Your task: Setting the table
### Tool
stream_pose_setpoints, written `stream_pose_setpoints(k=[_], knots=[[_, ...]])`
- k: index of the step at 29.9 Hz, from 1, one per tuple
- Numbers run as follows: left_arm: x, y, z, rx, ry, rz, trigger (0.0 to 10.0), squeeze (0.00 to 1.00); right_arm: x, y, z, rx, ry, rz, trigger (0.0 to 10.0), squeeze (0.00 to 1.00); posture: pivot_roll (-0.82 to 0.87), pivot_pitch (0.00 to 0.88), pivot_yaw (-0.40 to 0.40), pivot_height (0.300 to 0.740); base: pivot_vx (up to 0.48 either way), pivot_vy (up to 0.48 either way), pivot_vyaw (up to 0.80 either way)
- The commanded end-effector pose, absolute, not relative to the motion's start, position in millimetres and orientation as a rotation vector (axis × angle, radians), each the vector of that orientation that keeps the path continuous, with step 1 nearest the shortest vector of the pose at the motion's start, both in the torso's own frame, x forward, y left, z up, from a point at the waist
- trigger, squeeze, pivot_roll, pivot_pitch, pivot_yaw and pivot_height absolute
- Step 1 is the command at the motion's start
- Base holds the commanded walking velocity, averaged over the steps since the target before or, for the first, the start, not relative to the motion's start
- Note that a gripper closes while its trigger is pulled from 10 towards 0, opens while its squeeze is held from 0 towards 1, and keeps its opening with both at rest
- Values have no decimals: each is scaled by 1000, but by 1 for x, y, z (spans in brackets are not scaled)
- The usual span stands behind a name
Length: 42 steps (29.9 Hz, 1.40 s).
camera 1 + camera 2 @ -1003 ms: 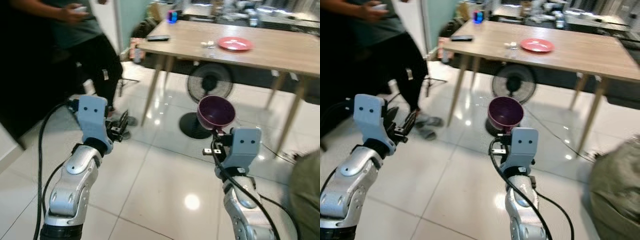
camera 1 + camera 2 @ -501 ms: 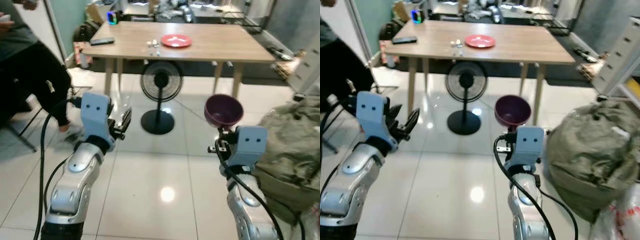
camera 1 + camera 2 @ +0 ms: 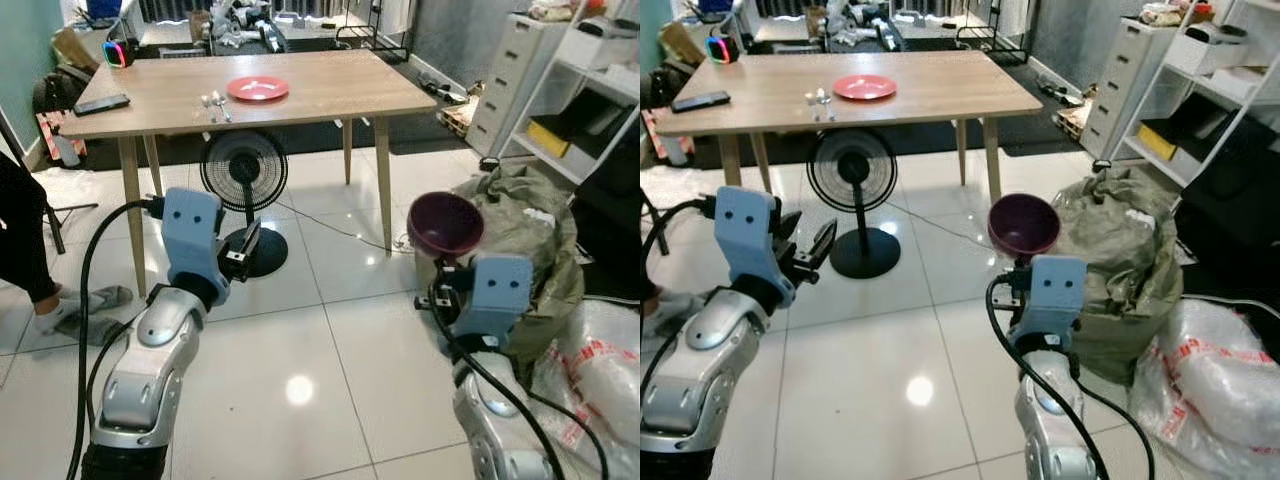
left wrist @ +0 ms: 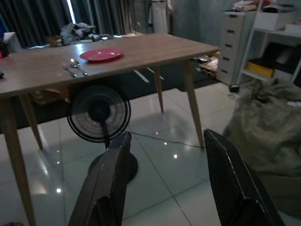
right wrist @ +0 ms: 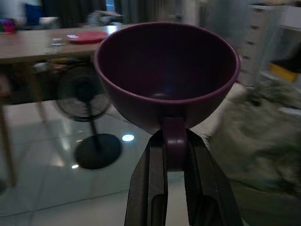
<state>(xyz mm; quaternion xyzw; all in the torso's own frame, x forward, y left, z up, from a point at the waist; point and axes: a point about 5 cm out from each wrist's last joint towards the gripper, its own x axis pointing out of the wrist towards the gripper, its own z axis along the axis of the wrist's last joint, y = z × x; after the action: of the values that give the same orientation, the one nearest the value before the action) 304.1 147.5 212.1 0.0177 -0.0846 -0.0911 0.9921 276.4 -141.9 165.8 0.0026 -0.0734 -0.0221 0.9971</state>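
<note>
My right gripper (image 5: 175, 155) is shut on the handle of a purple cup (image 3: 444, 223), held upright in the air in front of me over the tiled floor. The same purple cup (image 5: 167, 75) is empty inside. My left gripper (image 4: 164, 165) is open and holds nothing; it is raised at my left, pointing toward the wooden table (image 3: 330, 95). On that table lie a red plate (image 3: 257, 88) and some cutlery (image 3: 214, 104) beside it. The table stands some way ahead of both grippers.
A black standing fan (image 3: 238, 175) is under the table. A dark phone (image 3: 101, 103) lies at the table's left end. A grey-green sack (image 3: 525, 235) and clear plastic bags (image 3: 595, 370) sit on my right. White drawers (image 3: 505, 80) stand at the back right. A person's leg (image 3: 25, 250) is at the left edge.
The camera has swung to the right, so the table now sits ahead on the left and the drawers and shelves have come into view. The cup stays in my right gripper.
</note>
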Motion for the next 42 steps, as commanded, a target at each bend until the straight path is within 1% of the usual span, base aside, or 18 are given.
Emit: stream_pose_setpoints(k=[1, 12, 42], knots=[[305, 146, 209, 37, -158, -182, 10000, 204, 277, -144, 168, -4, -158, -50, 10000, 0, -49, 1, 72, 740, 480, 0, 0], [305, 146, 210, 38, -160, -183, 10000, 200, 275, -143, 168, 0, -160, -52, 10000, 0, -47, 16, 76, 740, 480, 0, 0], [307, 148, 212, 50, -167, -184, 10000, 204, 276, -142, 168, 5, -164, -56, 10000, 0, -38, 14, 83, 740, 480, 0, 0]])
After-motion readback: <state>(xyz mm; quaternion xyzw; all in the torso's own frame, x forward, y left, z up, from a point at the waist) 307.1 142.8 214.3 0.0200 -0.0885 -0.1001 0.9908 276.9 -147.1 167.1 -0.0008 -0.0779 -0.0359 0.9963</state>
